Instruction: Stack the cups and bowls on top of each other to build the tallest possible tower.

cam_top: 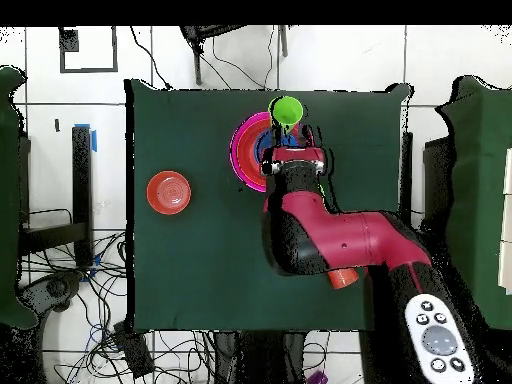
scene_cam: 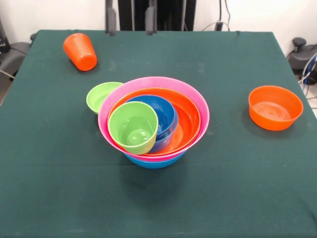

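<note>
Bench point(scene_cam: 237, 188) under dark green cloth. Tower point(scene_cam: 153, 121) sits near the middle: wide blue bowl point(scene_cam: 154, 161) at the base, only its lower edge showing, large pink bowl point(scene_cam: 198, 106) nested in it, large orange bowl point(scene_cam: 187, 116) inside that, smaller blue bowl point(scene_cam: 162, 111) within the orange one. Lime green cup point(scene_cam: 133, 127) lies tilted on the pile, mouth toward the front camera, leaning against the small blue bowl and over the pink rim. Small lime-green bowl point(scene_cam: 99, 95) stands on the cloth touching the pink bowl's outer wall, partly hidden behind it. Orange ribbed cup point(scene_cam: 80, 51) rests tilted near a far corner, well apart from the pile. Smaller orange bowl point(scene_cam: 275, 107) stands upright and alone toward the other side, also well apart. In the front view two dark tips point(scene_cam: 129, 20) show at the top edge, clear of everything. Overhead, the red and black arm point(cam_top: 320, 225) reaches across the bench and covers much of the tower; the orange ribbed cup peeks out from under the arm. Jaws: open. Cables point(cam_top: 90, 320) trail on the floor beside the bench.
</note>
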`<action>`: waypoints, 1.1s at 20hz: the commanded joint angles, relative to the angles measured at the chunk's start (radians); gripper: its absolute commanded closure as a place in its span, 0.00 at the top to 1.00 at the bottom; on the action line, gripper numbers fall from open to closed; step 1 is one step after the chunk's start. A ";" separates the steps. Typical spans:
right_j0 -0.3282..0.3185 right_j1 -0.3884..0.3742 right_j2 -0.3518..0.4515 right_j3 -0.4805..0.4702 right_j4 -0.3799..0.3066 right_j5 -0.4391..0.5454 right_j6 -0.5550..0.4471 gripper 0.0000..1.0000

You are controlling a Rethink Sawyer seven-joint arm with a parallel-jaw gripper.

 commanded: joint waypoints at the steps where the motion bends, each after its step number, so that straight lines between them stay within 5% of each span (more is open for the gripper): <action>1: -0.121 0.122 0.269 -0.005 -0.152 0.196 -0.041 1.00; 8: -0.239 0.212 0.439 -0.055 -0.266 0.239 -0.096 1.00; 12: -0.344 0.304 0.589 -0.075 -0.276 0.351 -0.179 1.00; 22: -0.419 0.413 0.690 -0.154 -0.273 0.539 -0.345 1.00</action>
